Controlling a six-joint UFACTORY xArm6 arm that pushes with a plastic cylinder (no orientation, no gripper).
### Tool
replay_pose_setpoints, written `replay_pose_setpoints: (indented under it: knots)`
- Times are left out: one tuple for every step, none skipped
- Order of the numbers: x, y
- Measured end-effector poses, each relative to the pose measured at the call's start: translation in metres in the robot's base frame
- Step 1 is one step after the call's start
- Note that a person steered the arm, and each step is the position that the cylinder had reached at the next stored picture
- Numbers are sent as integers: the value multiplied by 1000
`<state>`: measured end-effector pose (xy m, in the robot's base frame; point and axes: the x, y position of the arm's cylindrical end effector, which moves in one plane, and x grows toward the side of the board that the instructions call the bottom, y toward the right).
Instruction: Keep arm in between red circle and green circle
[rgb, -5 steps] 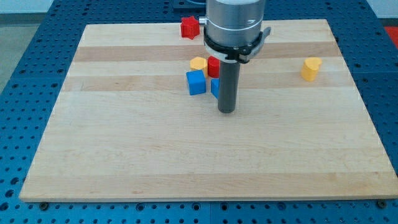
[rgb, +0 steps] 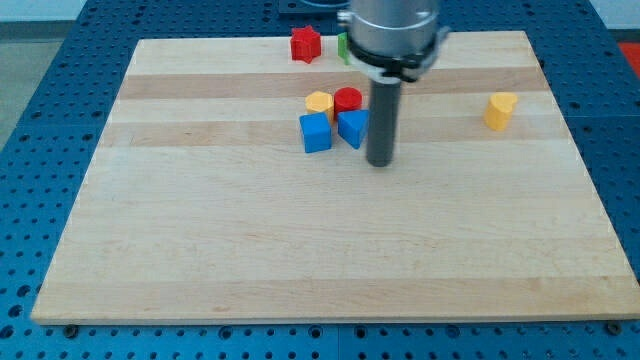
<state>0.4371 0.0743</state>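
Looking along the view's top edge, you will find the green block (rgb: 343, 46) mostly hidden behind the arm's grey housing (rgb: 395, 30), so only a sliver shows and its shape cannot be made out. That housing is itself cut off by the view's top. My tip (rgb: 379, 163) rests on the desk (rgb: 320, 240), just to the view's right of a tight cluster of blocks. There is no hand on this arm, only the straight dark rod, so nothing can be said of spread or pressed fingers.

You can see pale wooden planks with light and darker bands making up the desk, which sits on a blue perforated base (rgb: 40, 120). The blocks look smooth and matte.

Count four in the cluster: the red circle (rgb: 347, 99), an orange block (rgb: 319, 102) beside it, a blue cube (rgb: 315, 132) below, and a blue wedge-like block (rgb: 352, 127) nearest my tip. One more red block (rgb: 305, 44), star-like in outline, sits near the view's top, close to the green sliver. One yellow block (rgb: 500, 110), roughly heart-shaped, stands well apart at the view's right.

My tip lies below and to the right of the red circle, with the green sliver further up.
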Motion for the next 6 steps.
replay_pose_setpoints:
  knots:
    - [-28,16]
    - [-86,16]
    - [-121,15]
    - [-132,-14]
    - [-132,-18]
    - [-127,-18]
